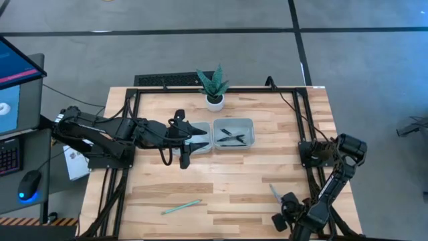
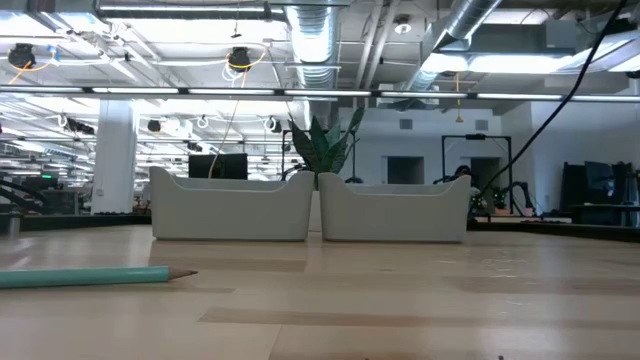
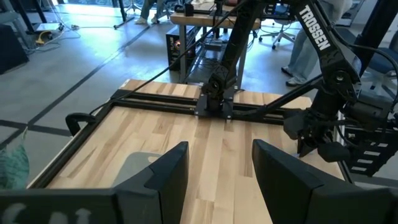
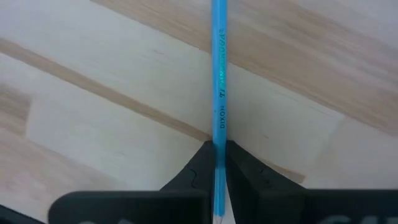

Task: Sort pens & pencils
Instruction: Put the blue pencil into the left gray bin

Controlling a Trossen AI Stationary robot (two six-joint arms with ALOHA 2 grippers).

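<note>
Tabletop: light wood, carrying two grey trays side by side near its far edge.
Left arm: stretched over the left tray; left gripper with jaws wide apart, holding nothing.
Right arm: at the near right corner; right gripper with jaws closed on a teal pencil (its length lies against the wood).
Right tray: holds the dark pens.
Loose pencil: on the tabletop, near front, left of centre.

"trossen" on arm ("dixon" on pencil)
</note>
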